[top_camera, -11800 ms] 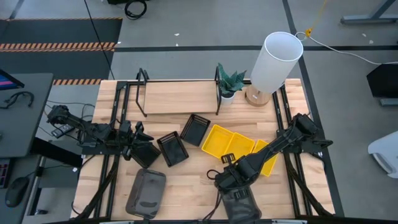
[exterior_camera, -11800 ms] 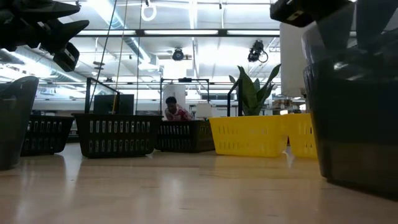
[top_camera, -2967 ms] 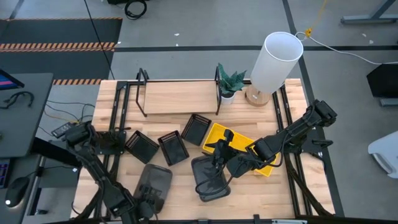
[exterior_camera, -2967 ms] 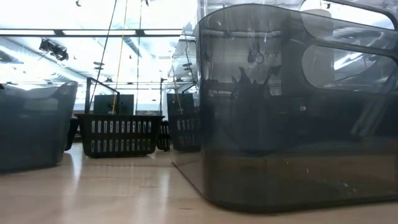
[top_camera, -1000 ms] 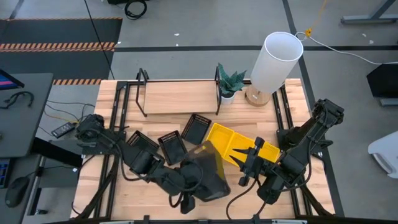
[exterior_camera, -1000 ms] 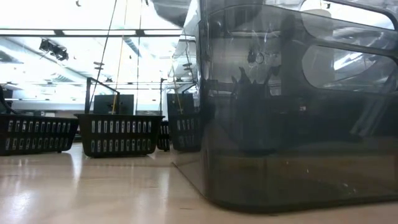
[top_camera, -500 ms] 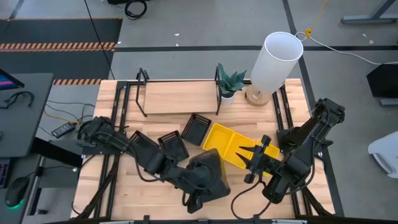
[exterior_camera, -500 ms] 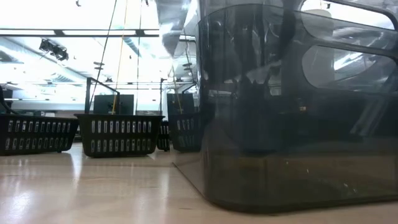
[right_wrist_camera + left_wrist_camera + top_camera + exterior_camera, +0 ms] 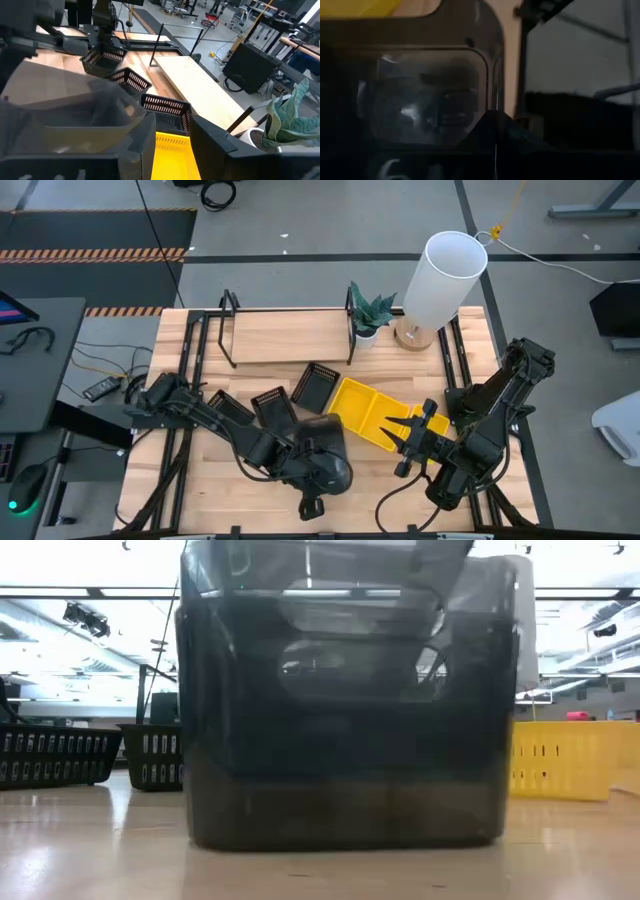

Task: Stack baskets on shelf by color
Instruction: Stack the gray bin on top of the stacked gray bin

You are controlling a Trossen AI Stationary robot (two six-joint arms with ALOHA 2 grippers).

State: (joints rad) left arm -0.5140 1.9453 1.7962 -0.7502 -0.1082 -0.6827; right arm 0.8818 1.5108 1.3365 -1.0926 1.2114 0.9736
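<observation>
Two dark grey baskets [image 9: 322, 452] stand on the table's near middle, one nested in the other [image 9: 340, 710], the lower one on its bottom. My left gripper [image 9: 308, 474] reaches them from the table's left and is shut on the upper one. My right gripper [image 9: 413, 428] hovers open over the yellow baskets [image 9: 375, 415], whose yellow shows between its fingers [image 9: 170, 147]. Three black slatted baskets [image 9: 272, 408] sit on the table in front of the shelf [image 9: 285, 335]. My left gripper holds the upper dark grey basket at its near wall, coming in from the table's left. My own arm covers the fingers in the high view, and the wrist view is too dark to show the kind of hold. The basket sits inside the other grey one.
A small potted plant [image 9: 370, 310] stands at the shelf's right end, with a tall white lamp [image 9: 440, 280] beside it. The black slatted baskets [image 9: 60, 755] lie left of the grey pair. Bare wood shows at the near left [image 9: 200, 490].
My left gripper has carried its grey basket down into the other grey one. The nested pair has then slid toward the table's left and far side, uncovering a yellow basket in the low view. My right gripper has stayed open near the yellow baskets.
</observation>
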